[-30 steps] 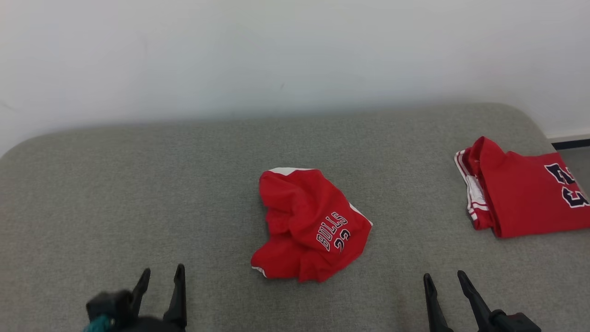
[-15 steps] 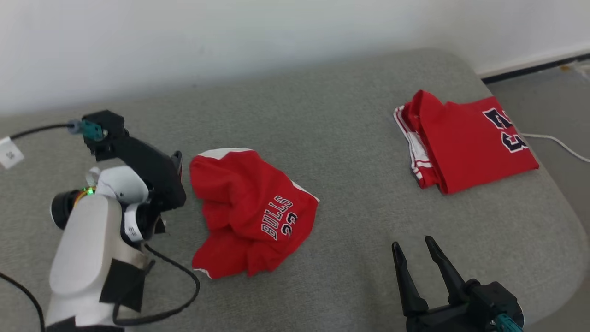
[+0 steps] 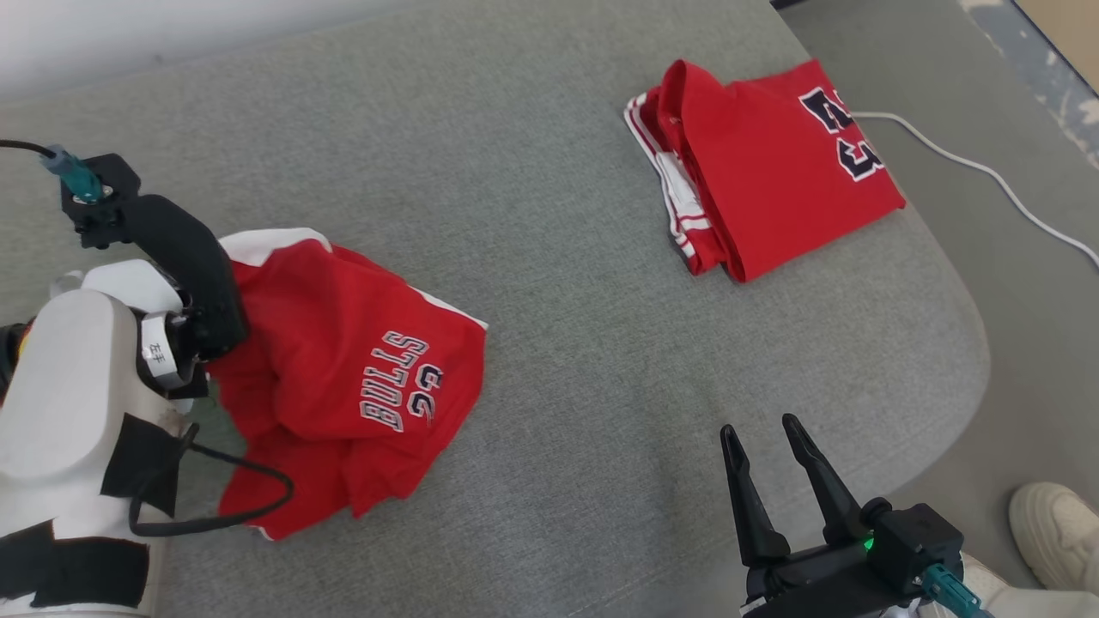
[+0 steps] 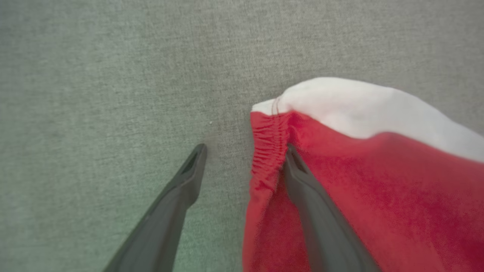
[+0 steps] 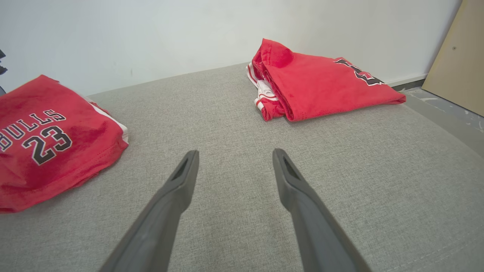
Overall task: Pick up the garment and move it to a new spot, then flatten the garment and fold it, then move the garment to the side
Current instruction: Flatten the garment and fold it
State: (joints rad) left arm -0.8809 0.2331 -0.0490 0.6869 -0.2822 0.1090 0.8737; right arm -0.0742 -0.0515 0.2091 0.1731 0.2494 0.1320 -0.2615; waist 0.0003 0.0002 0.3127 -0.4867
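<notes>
Shorts (image 3: 343,378), red, "BULLS 23" print, crumpled, lie on the left part of the grey fabric-covered desk (image 3: 558,257). L hand (image 4: 245,148) sits at the shorts' far-left corner, fingers (image 4: 185,189) apart, nothing clamped. L wrist view: the gathered elastic waistband edge lies between the two fingers. One finger is over bare grey fabric, the other over red cloth just inside the band. Can't tell if the tips touch the cloth. White panel of the shorts is just beyond the tips.

R hand (image 3: 760,427) is also spread apart and empty, over bare desk near the front edge. The shorts are well apart from it, off to its left.

View diffs:
- Head view: pale L forearm (image 3: 60,369) and black wrist lie over the shorts' left edge. How the fingers meet the cloth reads from the L wrist view alone.
- Head view: print runs sideways. R wrist view: print upright and legible, w/ white side stripe at the hem.
- Head view: floor to the right w/ a white cable (image 3: 987,172), and a pale shoe (image 3: 1056,524) at the lower right corner.
- R wrist view: white wall (image 5: 151,37) behind the desk, tan board (image 5: 453,56) at right.

Both the head and R wrist views show a folded red jersey (image 3: 773,172) near the desk's far right corner, well apart from the shorts.
</notes>
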